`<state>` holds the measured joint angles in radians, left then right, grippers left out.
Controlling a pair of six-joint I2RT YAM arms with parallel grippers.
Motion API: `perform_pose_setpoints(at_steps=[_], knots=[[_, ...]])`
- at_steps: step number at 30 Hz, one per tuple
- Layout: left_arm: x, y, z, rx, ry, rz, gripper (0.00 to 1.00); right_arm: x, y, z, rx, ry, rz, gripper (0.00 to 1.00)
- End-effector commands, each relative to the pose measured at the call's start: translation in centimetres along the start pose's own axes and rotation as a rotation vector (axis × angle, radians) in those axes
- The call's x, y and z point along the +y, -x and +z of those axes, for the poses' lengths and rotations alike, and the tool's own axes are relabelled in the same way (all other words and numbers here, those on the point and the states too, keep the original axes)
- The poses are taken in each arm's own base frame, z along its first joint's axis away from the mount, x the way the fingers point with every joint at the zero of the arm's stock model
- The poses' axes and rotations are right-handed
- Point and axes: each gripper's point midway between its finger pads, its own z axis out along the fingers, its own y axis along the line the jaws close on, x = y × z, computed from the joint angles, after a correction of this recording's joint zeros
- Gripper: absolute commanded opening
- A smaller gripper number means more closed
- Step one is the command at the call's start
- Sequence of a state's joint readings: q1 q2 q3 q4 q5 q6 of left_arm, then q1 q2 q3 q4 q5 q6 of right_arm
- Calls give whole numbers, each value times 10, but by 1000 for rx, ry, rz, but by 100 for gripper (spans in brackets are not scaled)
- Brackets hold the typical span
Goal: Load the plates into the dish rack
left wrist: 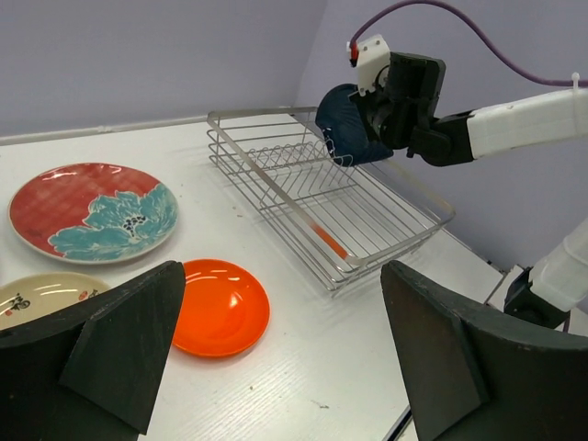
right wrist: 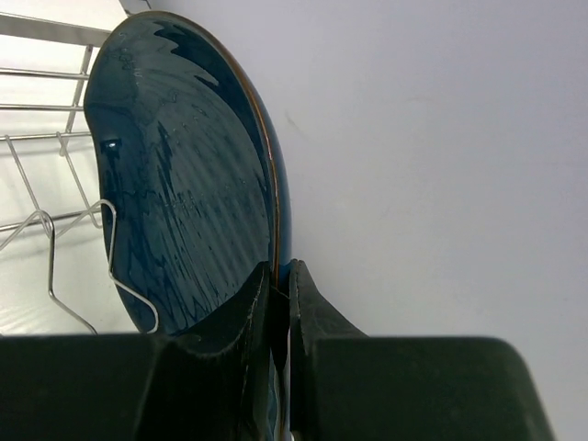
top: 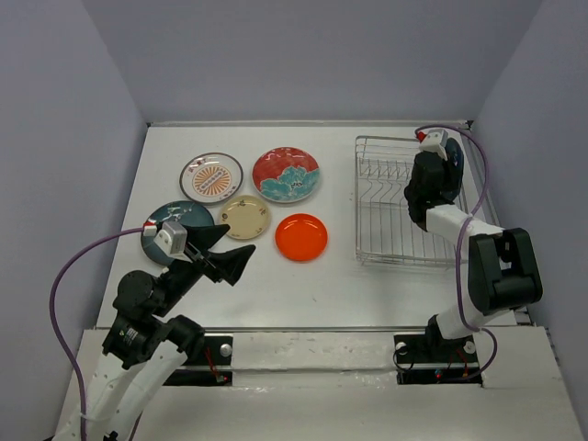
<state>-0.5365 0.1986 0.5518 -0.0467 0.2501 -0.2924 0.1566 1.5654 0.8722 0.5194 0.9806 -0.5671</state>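
Note:
The silver wire dish rack [top: 390, 216] stands at the right and also shows in the left wrist view [left wrist: 367, 216]. My right gripper [right wrist: 280, 272] is shut on the rim of the dark blue plate [right wrist: 184, 184]. It holds the plate on edge at the rack's far right end [top: 453, 165], among the slot wires. My left gripper [top: 233, 250] is open and empty, above the table near the plain orange plate [top: 301, 236]. The sunburst plate [top: 211, 176], red flowered plate [top: 286, 174], cream-yellow plate [top: 244, 217] and dark teal plate [top: 176, 218] lie flat at the left.
The table is walled by grey panels on the left, back and right. The right wall runs close behind the rack. A purple cable loops from each wrist. The teal plate is partly hidden under my left wrist.

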Motion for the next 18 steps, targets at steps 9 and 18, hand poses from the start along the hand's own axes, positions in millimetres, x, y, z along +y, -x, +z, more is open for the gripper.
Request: perform_pose_setpoints(at_steps=[9,18], knots=[[-4,14,-1,-45,-10,20,99,14,-6,-7,50,56,234,26],[-3,11,1,-30,-6,17,99,13,0,-10,132,71,264,64]])
